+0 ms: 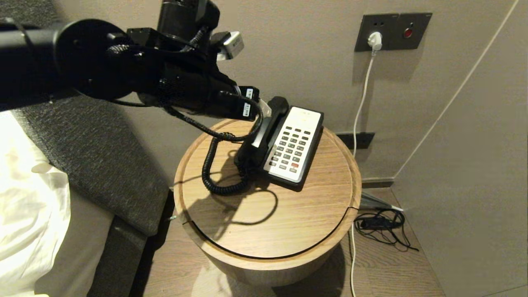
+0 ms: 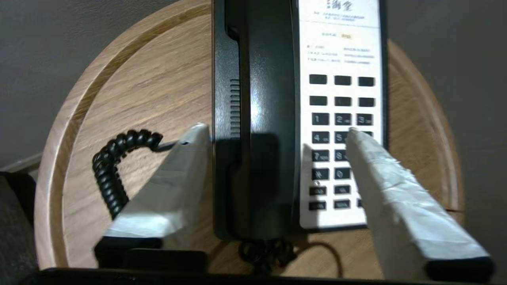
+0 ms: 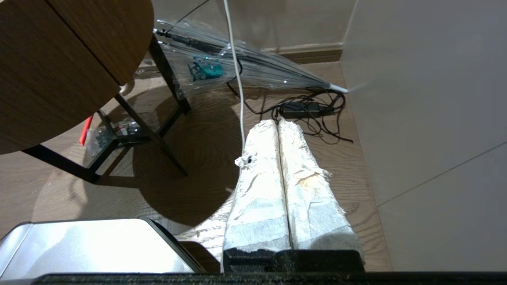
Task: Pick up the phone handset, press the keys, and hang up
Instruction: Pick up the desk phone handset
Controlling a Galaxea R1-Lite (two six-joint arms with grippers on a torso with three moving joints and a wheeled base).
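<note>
A black phone with a white keypad [image 1: 295,144] stands on the round wooden table [image 1: 268,222]. Its black handset [image 1: 268,128] lies in the cradle on the phone's left side, and a coiled cord [image 1: 214,173] loops onto the table. My left gripper [image 1: 264,108] is open at the handset's far end. In the left wrist view the left gripper [image 2: 277,130] straddles the handset [image 2: 265,79], with one finger [image 2: 178,178] over the table and the other over the keypad [image 2: 340,118]. My right gripper [image 3: 277,122] is shut and empty, parked low over the floor.
A bed with white sheets [image 1: 24,206] and a grey headboard [image 1: 90,156] stand left of the table. A wall socket with a white plug [image 1: 374,40] is behind. Black cables [image 1: 379,225] and a clear umbrella [image 3: 237,67] lie on the floor to the right.
</note>
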